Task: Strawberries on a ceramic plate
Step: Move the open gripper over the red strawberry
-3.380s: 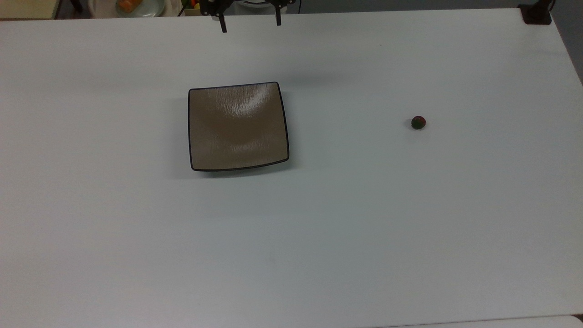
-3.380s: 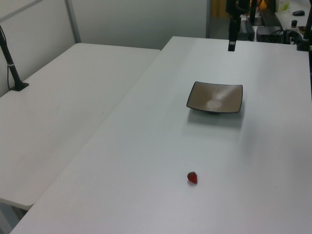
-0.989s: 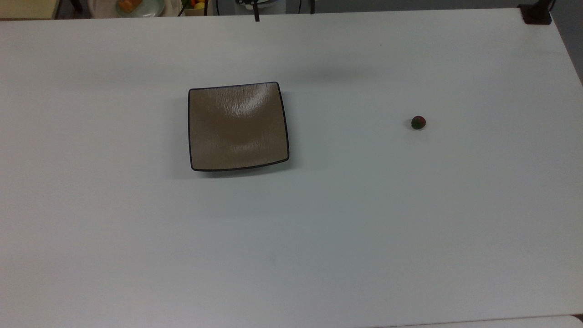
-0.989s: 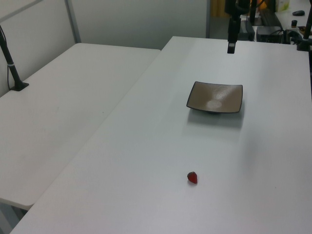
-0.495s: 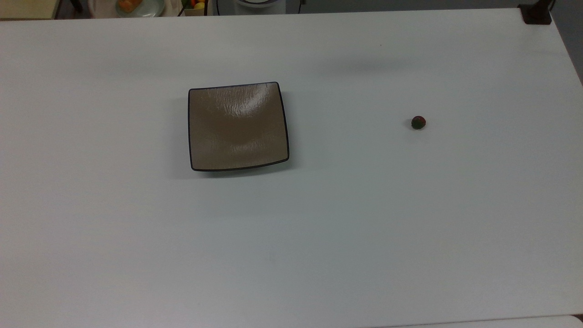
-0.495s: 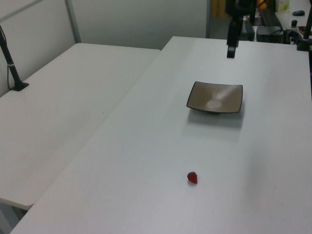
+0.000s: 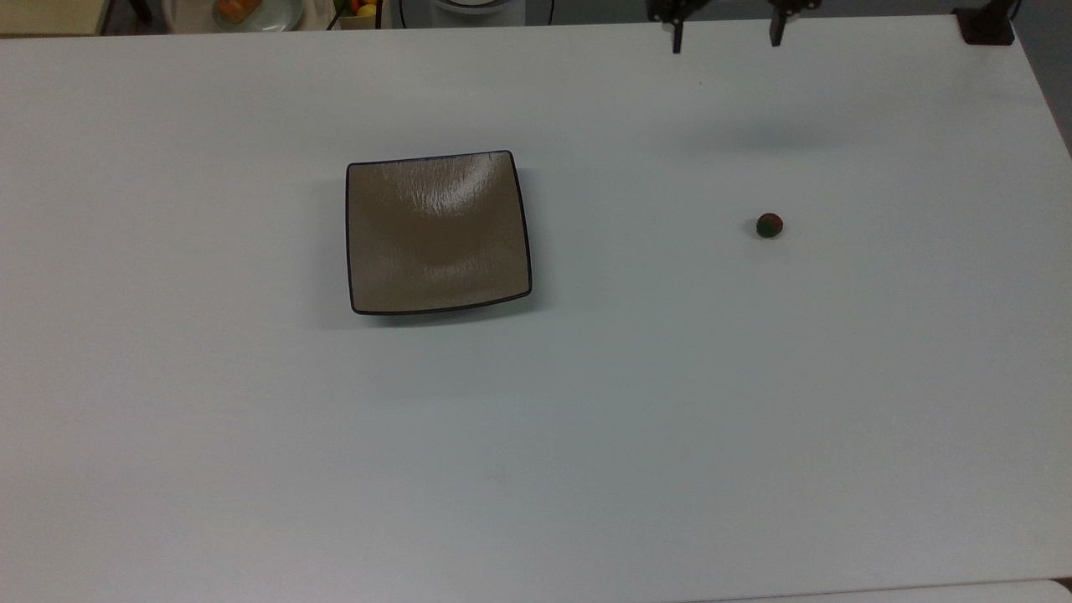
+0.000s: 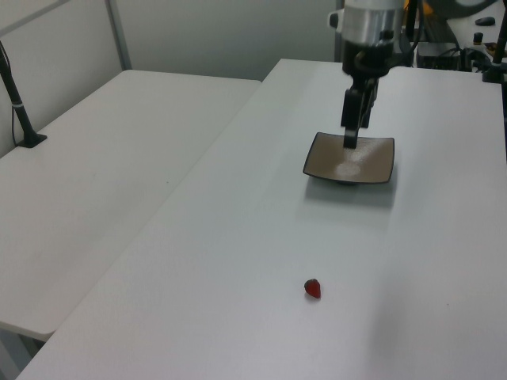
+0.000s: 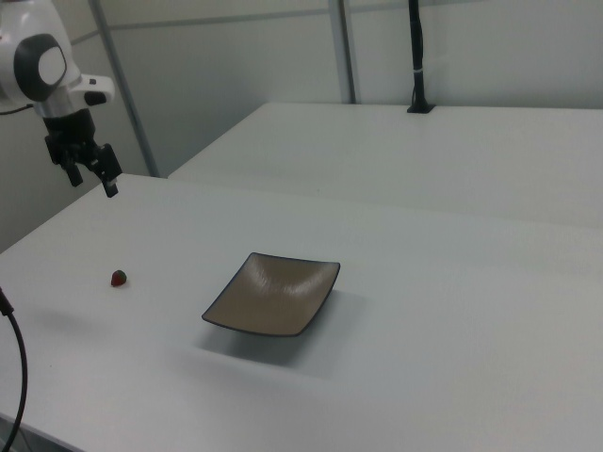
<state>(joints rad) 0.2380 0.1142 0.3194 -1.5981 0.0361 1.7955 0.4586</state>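
The strawberry (image 7: 769, 225), a tiny red berry with a dark green cap, lies alone on the white table toward the top view's right; it shows too in the left view (image 8: 313, 289) and the right view (image 9: 119, 278). The square tan-brown ceramic plate (image 7: 435, 243) with its thin black rim sits left of centre, bare, as in the other views (image 8: 379, 168) (image 9: 273, 294). My gripper (image 7: 726, 37) hangs open and holds nothing, high above the table near its far edge, beyond the berry and well right of the plate (image 9: 92, 183) (image 8: 350, 127).
A black post base (image 7: 986, 25) stands on the table's far right corner in the top view. A dish of orange food (image 7: 243, 10) lies beyond the far edge. A second white table (image 8: 103, 174) adjoins this one, with a black pole (image 9: 415, 56) on it.
My gripper has swung across the table's far edge toward the top view's right, from behind the plate to behind the strawberry, staying open. Plate and berry have not moved.
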